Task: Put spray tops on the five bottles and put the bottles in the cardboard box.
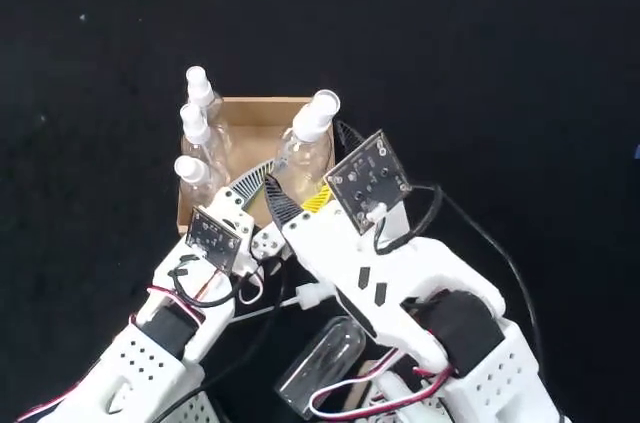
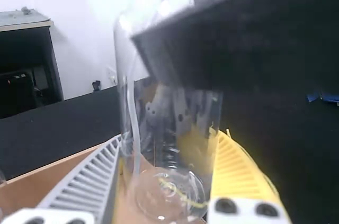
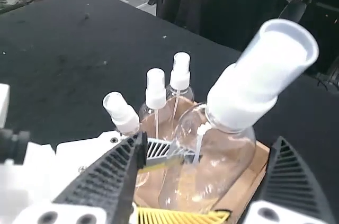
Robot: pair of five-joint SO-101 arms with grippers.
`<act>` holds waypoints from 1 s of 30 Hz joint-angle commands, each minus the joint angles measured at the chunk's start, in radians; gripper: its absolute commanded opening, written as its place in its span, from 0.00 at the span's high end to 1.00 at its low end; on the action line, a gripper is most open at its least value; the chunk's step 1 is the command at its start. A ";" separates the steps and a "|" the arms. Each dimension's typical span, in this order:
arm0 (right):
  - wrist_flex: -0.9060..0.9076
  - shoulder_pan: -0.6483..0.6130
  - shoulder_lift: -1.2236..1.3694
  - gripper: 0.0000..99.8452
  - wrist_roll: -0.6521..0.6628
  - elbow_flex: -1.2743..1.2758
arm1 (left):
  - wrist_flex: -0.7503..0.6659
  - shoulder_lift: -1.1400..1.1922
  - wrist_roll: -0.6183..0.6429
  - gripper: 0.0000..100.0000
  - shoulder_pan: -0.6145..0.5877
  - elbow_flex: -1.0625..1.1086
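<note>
A loose bottle lies on the worktop between the arm bases. Beyond it, the left hand is clamped on a capped bottle, tilted over the box. The right hand straddles that bottle, fingers apart. Three bottles with tops stand at the box's far-left side.

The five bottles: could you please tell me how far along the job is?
Done: three topped bottles stand in the cardboard box. In hand: the left gripper clamps a fourth bottle, spray top on, tilted in the box, with the right gripper open around it. Left: releasing it, then a fifth bottle lying on the table near the arms' bases; I cannot make out its top.
</note>
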 commanded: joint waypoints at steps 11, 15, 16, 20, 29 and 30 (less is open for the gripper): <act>0.026 0.107 0.004 0.67 -0.008 0.001 | -0.023 -0.014 -0.003 0.97 0.041 0.024; 0.063 0.109 0.004 0.67 -0.008 -0.016 | -0.025 -0.014 -0.003 0.97 0.084 0.024; 0.069 0.112 0.004 0.67 -0.008 -0.016 | -0.023 -0.014 -0.003 0.97 0.085 0.024; 0.081 0.114 0.004 0.67 -0.006 -0.021 | -0.021 -0.014 -0.003 0.97 0.091 0.024; 0.086 0.115 0.004 0.67 -0.002 -0.051 | -0.026 -0.015 -0.003 0.97 0.091 0.024; 0.087 0.117 0.004 0.67 -0.002 -0.059 | -0.026 -0.015 -0.005 0.97 0.091 0.024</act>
